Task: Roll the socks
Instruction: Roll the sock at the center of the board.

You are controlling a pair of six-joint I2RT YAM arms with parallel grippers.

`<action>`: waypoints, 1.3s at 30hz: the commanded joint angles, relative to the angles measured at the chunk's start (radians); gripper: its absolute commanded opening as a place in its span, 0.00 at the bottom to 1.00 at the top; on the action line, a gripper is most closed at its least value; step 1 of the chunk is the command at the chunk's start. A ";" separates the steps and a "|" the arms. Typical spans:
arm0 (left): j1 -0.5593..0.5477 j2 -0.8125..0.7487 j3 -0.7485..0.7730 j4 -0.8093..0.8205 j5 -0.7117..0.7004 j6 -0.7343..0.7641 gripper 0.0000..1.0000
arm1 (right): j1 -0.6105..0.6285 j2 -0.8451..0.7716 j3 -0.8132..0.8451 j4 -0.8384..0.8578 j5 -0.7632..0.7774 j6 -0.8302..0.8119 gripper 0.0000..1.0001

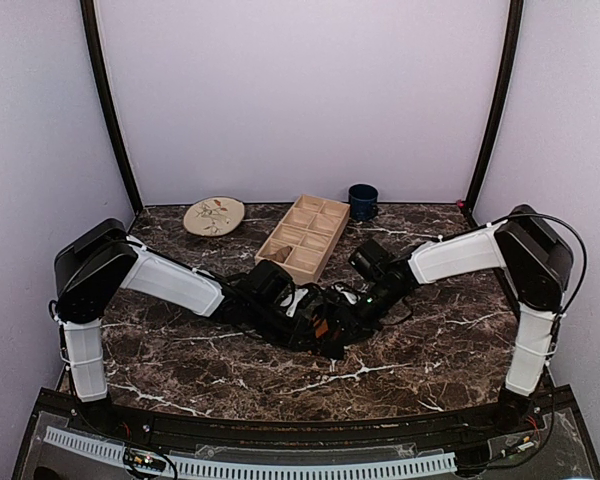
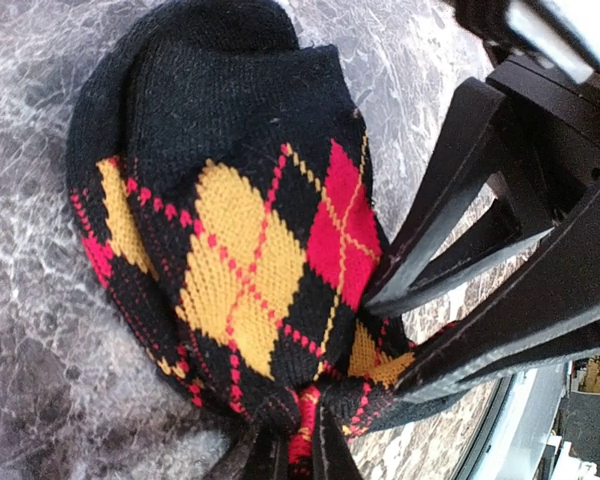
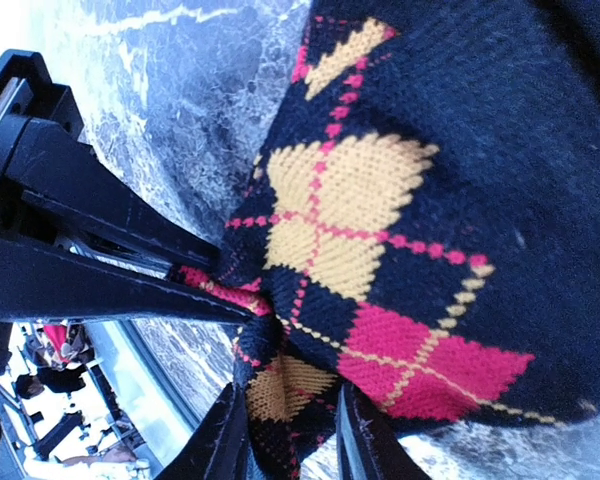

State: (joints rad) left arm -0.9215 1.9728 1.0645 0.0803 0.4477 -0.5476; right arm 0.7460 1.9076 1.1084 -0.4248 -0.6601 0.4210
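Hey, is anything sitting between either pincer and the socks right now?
Nothing visible does. The left pincer is clamped directly on the argyle socks, with fabric pinched between its fingers, and the right pincer is open around the fabric.

A dark marble table point(image 1: 450, 350) carries a plate point(image 1: 214, 215), a compartmented wooden tray point(image 1: 305, 236) and a blue mug point(image 1: 362, 201) along its far edge, with argyle socks point(image 1: 325, 325) bunched near its centre.
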 commanded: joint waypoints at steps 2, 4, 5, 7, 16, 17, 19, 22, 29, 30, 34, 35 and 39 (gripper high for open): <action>-0.016 0.062 -0.041 -0.201 -0.031 -0.019 0.00 | -0.013 -0.073 -0.037 0.015 0.106 -0.015 0.30; -0.016 0.062 -0.038 -0.206 -0.032 -0.021 0.00 | -0.013 -0.114 -0.051 0.018 0.155 -0.036 0.30; -0.016 0.063 -0.037 -0.210 -0.032 -0.023 0.00 | -0.013 -0.138 -0.061 0.017 0.192 -0.049 0.31; -0.016 0.063 -0.032 -0.221 -0.031 -0.025 0.00 | -0.013 -0.193 -0.097 0.022 0.275 -0.066 0.31; -0.016 0.076 0.026 -0.319 -0.016 0.002 0.00 | 0.041 -0.404 -0.212 0.110 0.499 -0.132 0.32; -0.015 0.077 0.036 -0.337 -0.017 0.006 0.00 | 0.063 -0.416 -0.216 0.116 0.529 -0.145 0.33; -0.013 0.084 0.057 -0.367 -0.011 0.017 0.00 | 0.115 -0.436 -0.218 0.124 0.597 -0.184 0.33; -0.008 0.098 0.087 -0.410 0.009 0.034 0.00 | 0.197 -0.454 -0.225 0.143 0.690 -0.226 0.34; 0.012 0.109 0.130 -0.489 0.045 0.076 0.00 | 0.358 -0.467 -0.235 0.172 0.843 -0.337 0.37; 0.015 0.113 0.143 -0.502 0.048 0.082 0.00 | 0.377 -0.461 -0.238 0.173 0.857 -0.346 0.37; 0.025 0.118 0.165 -0.532 0.061 0.099 0.00 | 0.451 -0.446 -0.252 0.195 0.906 -0.368 0.38; 0.027 0.120 0.169 -0.536 0.067 0.101 0.00 | 0.468 -0.438 -0.248 0.196 0.917 -0.370 0.38; 0.029 0.131 0.178 -0.548 0.076 0.113 0.00 | 0.519 -0.382 -0.229 0.194 0.951 -0.372 0.38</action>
State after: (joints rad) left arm -0.8959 2.0438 1.2682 -0.2878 0.5617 -0.4675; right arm 1.2209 1.4742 0.8722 -0.2638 0.2161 0.0750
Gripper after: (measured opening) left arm 0.082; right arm 0.383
